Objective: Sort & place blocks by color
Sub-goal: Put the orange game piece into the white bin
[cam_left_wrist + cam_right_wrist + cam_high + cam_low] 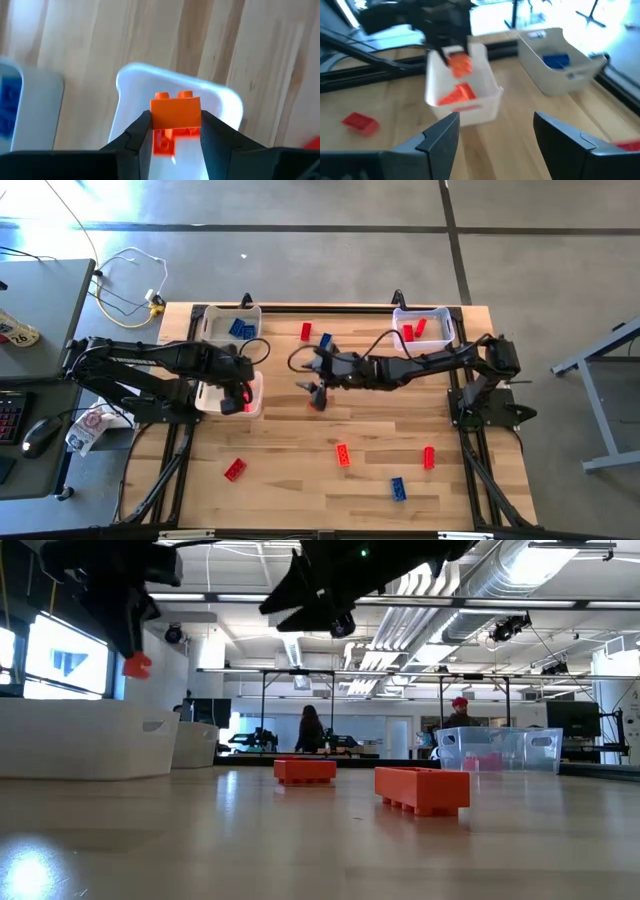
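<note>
Orange block [175,111] sits clamped in the left gripper [175,132], above the white bin [252,398] at the table's left. Right gripper [495,131] hangs mid-table, jaws wide, empty.

Pale wood-grain table [300,480] with black frame; dark arms. Orange brick [175,112] between black fingers [135,135] at centre of the left wrist view, over a white bin [228,402] holding more orange. Blue bricks [241,328] in the white bin [230,315] at upper left; red bricks [415,331] in the clear bin [422,323] at upper right. Loose on the wood: red [235,470] at lower left, red [306,331] near top centre, orange [343,454] at lower centre, red [429,457] and blue [398,489] at lower right.
</note>
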Action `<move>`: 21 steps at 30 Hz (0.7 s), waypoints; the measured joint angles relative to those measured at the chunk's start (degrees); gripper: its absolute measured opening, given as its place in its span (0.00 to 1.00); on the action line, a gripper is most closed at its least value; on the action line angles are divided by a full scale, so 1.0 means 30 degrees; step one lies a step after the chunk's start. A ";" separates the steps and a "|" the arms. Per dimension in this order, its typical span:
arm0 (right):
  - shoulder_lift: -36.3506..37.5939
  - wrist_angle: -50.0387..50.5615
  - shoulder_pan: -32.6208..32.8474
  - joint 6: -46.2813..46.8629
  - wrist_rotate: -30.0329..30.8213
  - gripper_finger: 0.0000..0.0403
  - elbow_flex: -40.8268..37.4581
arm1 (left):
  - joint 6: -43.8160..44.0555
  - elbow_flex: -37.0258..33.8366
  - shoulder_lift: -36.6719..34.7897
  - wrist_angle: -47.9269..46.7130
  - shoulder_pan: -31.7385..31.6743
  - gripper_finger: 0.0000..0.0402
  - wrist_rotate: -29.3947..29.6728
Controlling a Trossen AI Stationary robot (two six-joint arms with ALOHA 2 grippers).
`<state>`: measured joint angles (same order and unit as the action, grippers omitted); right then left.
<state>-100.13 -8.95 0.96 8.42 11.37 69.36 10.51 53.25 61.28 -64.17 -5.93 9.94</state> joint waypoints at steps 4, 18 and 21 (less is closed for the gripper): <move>0.0004 0.1411 -0.0955 0.1125 -0.0020 0.60 -0.0007 | 0.1565 0.0000 0.0000 -0.1698 0.0000 0.27 0.0362; 0.0004 0.2454 -0.4338 0.2355 -0.0290 0.60 -0.0015 | 0.4920 -0.0007 0.0000 -0.2837 -0.0007 0.27 0.0608; 0.0004 0.1899 -0.4955 0.2348 -0.0300 0.60 -0.0022 | 0.4946 -0.0007 0.0000 -0.2830 -0.0007 0.27 0.0611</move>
<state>-100.12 -3.25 -13.90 15.46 10.47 69.30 25.35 53.23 61.28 -72.66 -5.96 11.77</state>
